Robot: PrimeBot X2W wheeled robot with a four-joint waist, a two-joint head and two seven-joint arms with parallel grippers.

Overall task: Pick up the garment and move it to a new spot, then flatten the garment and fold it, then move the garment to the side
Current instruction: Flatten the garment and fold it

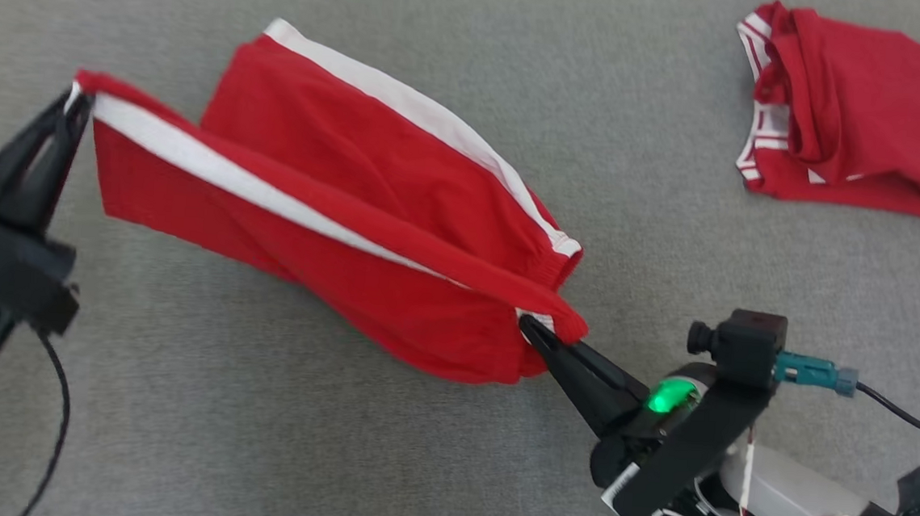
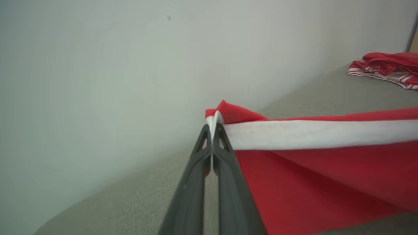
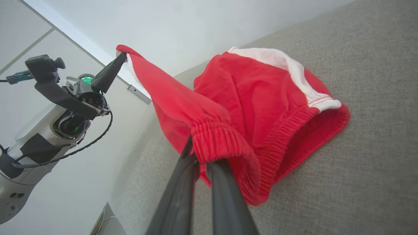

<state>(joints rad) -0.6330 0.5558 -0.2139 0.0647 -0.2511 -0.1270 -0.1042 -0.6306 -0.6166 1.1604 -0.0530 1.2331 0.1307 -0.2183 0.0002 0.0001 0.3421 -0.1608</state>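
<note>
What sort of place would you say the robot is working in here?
Probably an indoor laundry-folding test area: a grey cloth-covered surface against a plain pale wall, red shorts held up, another red garment lying aside.

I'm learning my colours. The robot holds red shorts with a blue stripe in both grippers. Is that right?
Almost. The stripe is white, not blue; the left wrist view shows it plainly. The rest is right: the left gripper and the right gripper both hold the red shorts.
</note>
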